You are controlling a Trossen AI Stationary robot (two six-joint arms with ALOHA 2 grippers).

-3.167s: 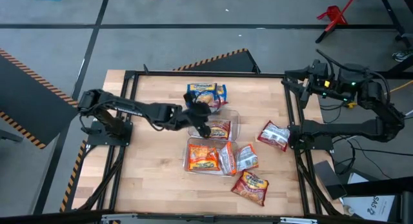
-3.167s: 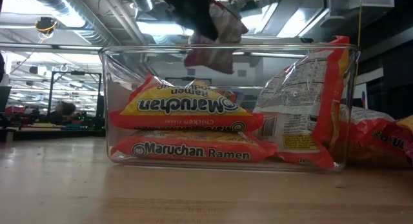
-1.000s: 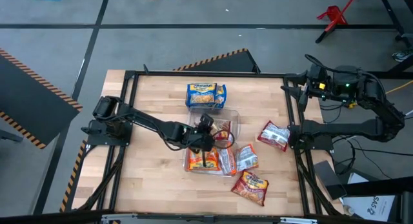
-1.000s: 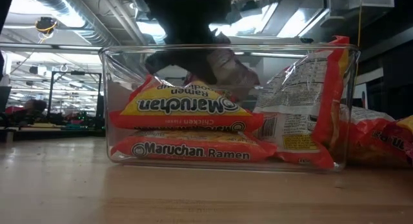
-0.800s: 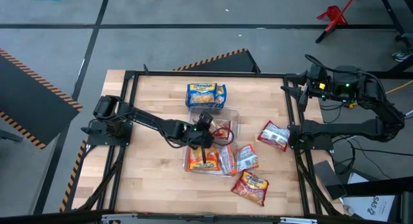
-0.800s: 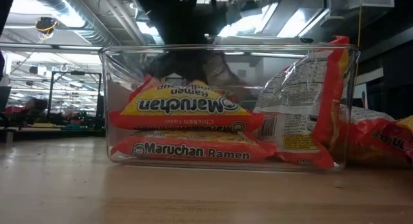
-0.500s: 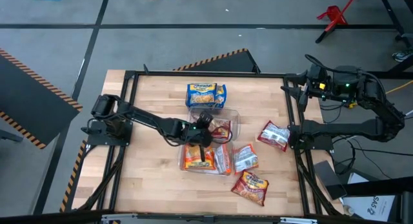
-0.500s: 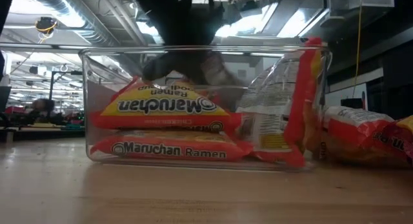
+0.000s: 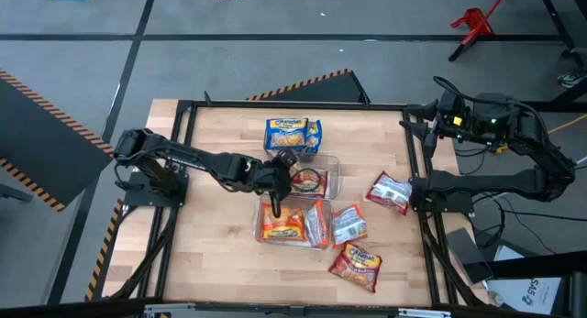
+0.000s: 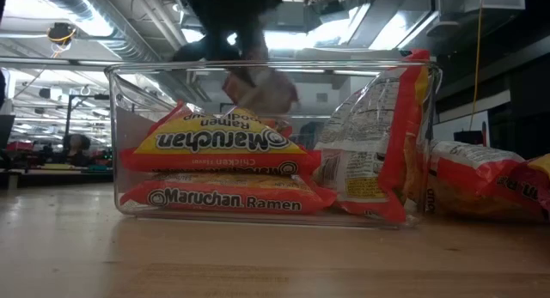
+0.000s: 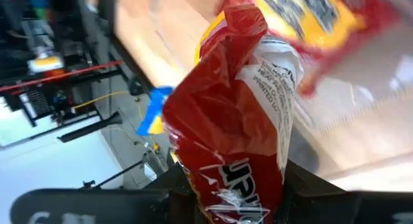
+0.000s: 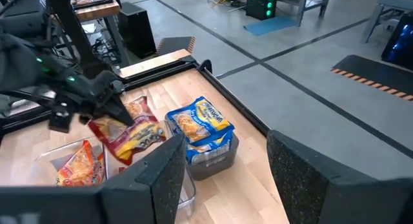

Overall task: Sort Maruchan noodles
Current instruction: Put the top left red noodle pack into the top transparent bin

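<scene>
We saw a red-and-silver packet (image 11: 239,121) pinched between the 2 dark fingers of the left gripper (image 9: 273,204), which was closed on its upper end so that the crinkled bag hung down beyond the fingertips. In the high view that gripper hung over the middle clear bin, at its left end, with the packet raised above the bin's rim. In the low view the held packet (image 10: 258,90) showed just above the stacked orange packets (image 10: 219,161) lying flat inside the near bin, and another packet (image 10: 374,152) stood on edge at the bin's right end.

Just beyond, the middle bin (image 9: 333,167) held red packets (image 9: 310,180). Farther still, the far bin (image 12: 216,161) carried the blue-and-yellow packets (image 9: 293,135).

On the bare table (image 9: 211,254) to the right lay 3 loose packets: 1 silver-faced (image 9: 347,223) just beside the near bin, 1 red (image 9: 358,265) nearer to us, and 1 red-and-silver (image 9: 390,191) toward the right edge.

The right gripper (image 12: 222,166) waited at the table's far right corner, fingers standing apart and holding nothing.
</scene>
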